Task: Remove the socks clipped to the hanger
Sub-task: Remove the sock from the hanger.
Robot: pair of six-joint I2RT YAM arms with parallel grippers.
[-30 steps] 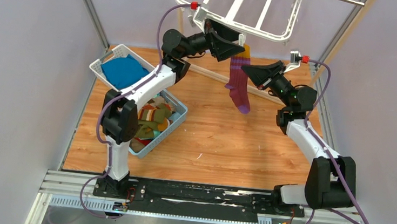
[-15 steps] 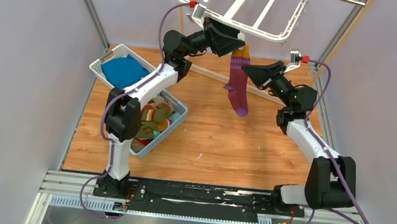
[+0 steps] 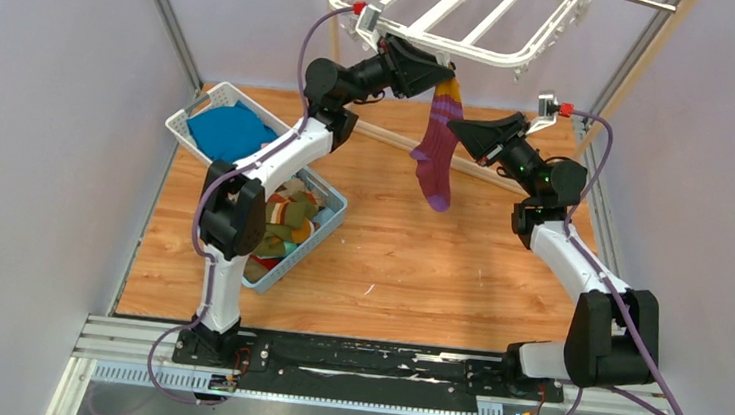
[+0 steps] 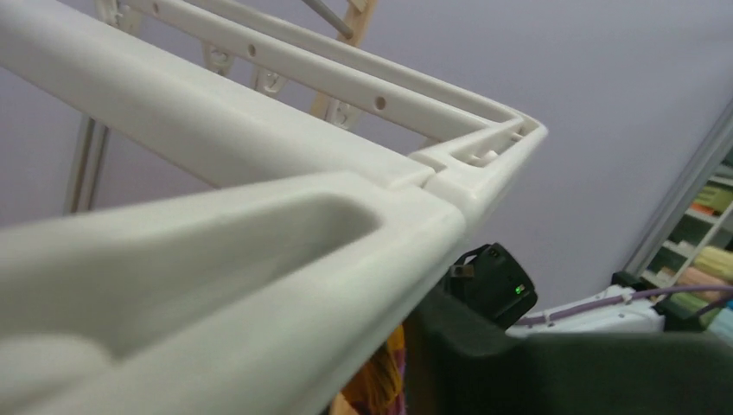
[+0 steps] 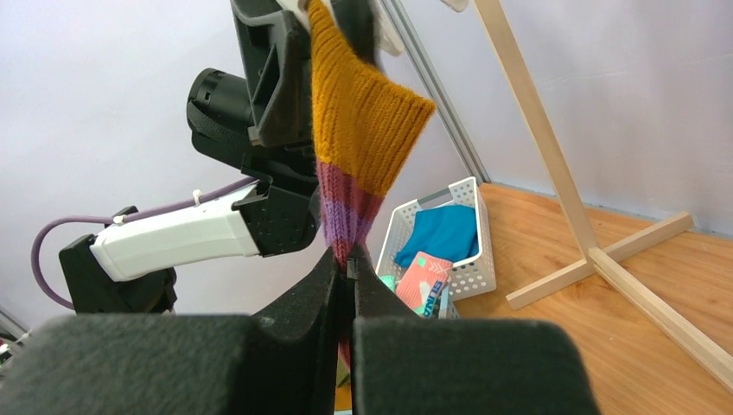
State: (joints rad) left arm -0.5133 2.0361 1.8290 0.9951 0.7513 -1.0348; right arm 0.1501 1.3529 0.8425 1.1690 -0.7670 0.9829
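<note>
One sock (image 3: 435, 153), orange at the cuff with purple stripes and a maroon foot, hangs from the near rail of the white hanger (image 3: 458, 47). My left gripper (image 3: 444, 75) reaches up under that rail, its fingers drawn together on the clip at the sock's cuff. The clip itself is mostly hidden. In the left wrist view the hanger (image 4: 259, 138) fills the frame and only a strip of the sock (image 4: 385, 376) shows. My right gripper (image 3: 454, 128) is shut on the sock just below the cuff. The right wrist view shows the sock (image 5: 363, 121) pinched in that gripper (image 5: 349, 264).
A white basket (image 3: 189, 132) holding a blue cloth stands at the back left. In front of it, a blue basket (image 3: 333, 215) holds several socks. The wooden pole rack (image 3: 648, 51) stands behind the hanger, and its base bar (image 3: 390, 134) lies across the table.
The left gripper has pushed up to the clip and its jaws have narrowed from wide open. The hanger's near rail has lifted, and the sock has swung slightly left. The right gripper has stayed put.
</note>
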